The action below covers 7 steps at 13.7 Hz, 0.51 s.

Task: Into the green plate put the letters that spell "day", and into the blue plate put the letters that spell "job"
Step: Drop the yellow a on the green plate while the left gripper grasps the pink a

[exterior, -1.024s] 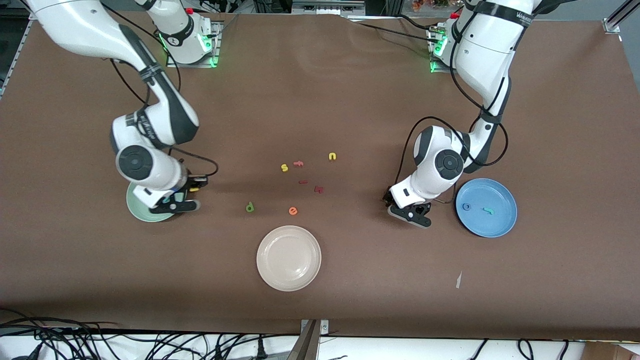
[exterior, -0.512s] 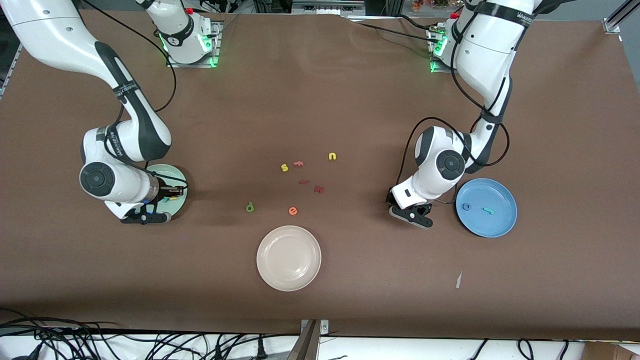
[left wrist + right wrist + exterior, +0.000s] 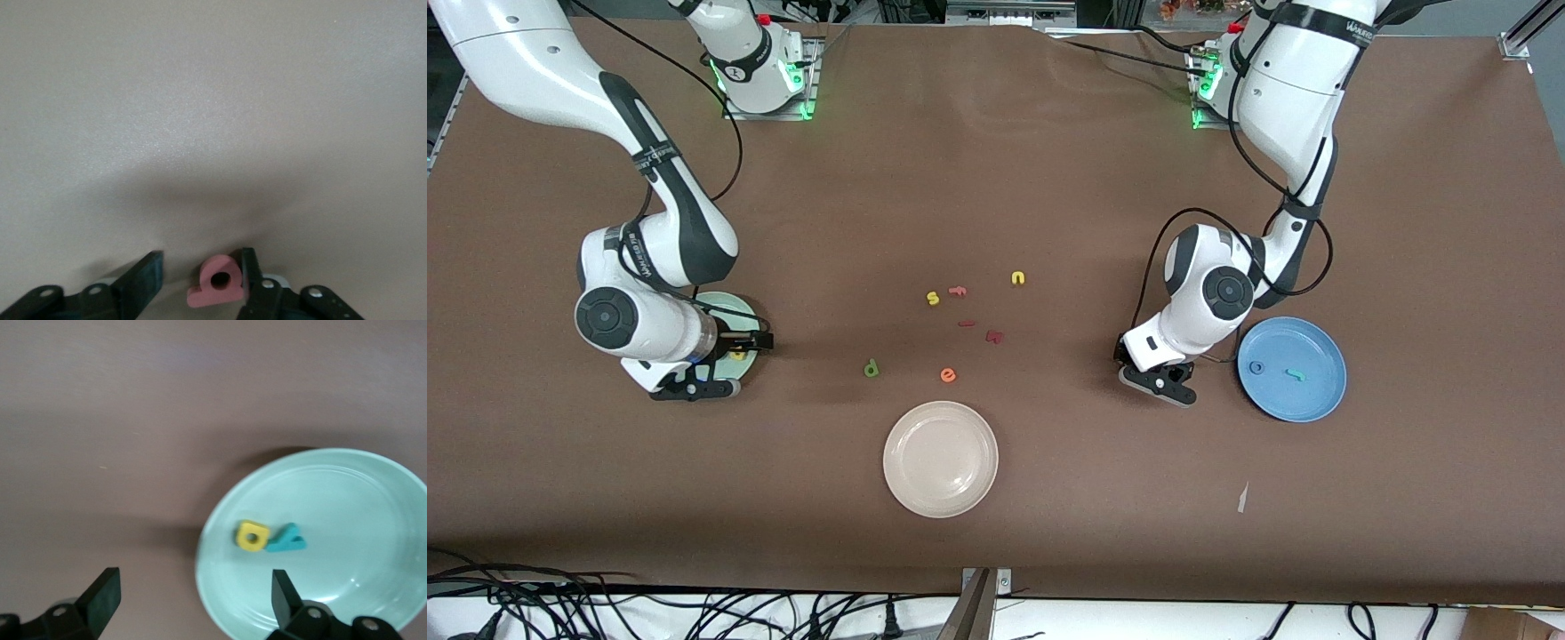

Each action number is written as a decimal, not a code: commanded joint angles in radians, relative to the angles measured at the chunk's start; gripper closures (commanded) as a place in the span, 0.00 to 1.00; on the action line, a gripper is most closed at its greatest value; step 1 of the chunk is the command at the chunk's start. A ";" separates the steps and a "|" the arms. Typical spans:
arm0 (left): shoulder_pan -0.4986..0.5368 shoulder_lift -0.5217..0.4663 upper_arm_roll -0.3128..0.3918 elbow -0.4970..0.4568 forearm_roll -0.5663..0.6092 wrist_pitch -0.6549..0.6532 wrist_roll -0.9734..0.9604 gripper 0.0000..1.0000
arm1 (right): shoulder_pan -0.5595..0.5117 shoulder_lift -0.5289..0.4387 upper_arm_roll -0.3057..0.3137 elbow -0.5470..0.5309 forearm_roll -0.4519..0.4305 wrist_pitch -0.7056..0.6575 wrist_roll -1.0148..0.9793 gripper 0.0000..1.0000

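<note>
Left gripper [image 3: 197, 283] brackets the pink "b" [image 3: 215, 283], not yet pinching; it should centre, then squeeze. Right gripper [image 3: 193, 597] hangs spread over the green plate [image 3: 347, 493].

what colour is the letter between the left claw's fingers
Salmon pink: the foam letter b, seen best in the left wrist view.

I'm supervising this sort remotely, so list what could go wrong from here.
1. The salmon b sits off-centre in the left end effector, against one finger; closing could shove or tip it instead of gripping it.
2. The right end effector hangs open over the green plate rim; a low sweep toward the dark green d might nudge the plate.
</note>
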 commanded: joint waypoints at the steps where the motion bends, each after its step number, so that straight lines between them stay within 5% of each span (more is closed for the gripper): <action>1: -0.012 0.020 0.017 0.010 0.014 -0.004 0.004 0.64 | 0.050 0.028 0.014 0.057 0.016 -0.010 0.067 0.00; 7: -0.008 0.014 0.017 0.007 0.015 -0.013 0.006 0.82 | 0.169 0.115 0.014 0.149 0.033 0.011 0.172 0.00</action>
